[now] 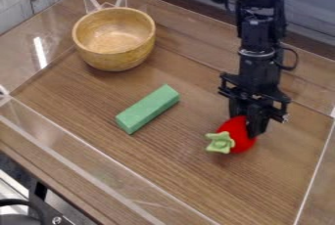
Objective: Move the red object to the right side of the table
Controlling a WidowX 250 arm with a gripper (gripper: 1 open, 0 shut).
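Brown wood-grain tabletop [78,160], edged by low clear plastic walls [39,136], is filling the frame from a raised camera angle. At the far left, a round wooden bowl [114,38] is sitting upright near the back wall, its hollow facing up. Moving right, a green rectangular block [147,109] is lying flat and slanted near the middle of the surface, well apart from the bowl. Further right, the red object [233,135], a small strawberry-like toy, is lying on its side with its light green leafy cap [217,145] pointing toward the camera and to the left. A black robot arm [257,33] is reaching down steeply from the top of the frame over the right half, and its gripper [254,123] is pressing onto the toy's upper end, the jaws standing clamped together on the red object. Behind the walls, grey and blue-grey wood planks are showing, with dark parts too.
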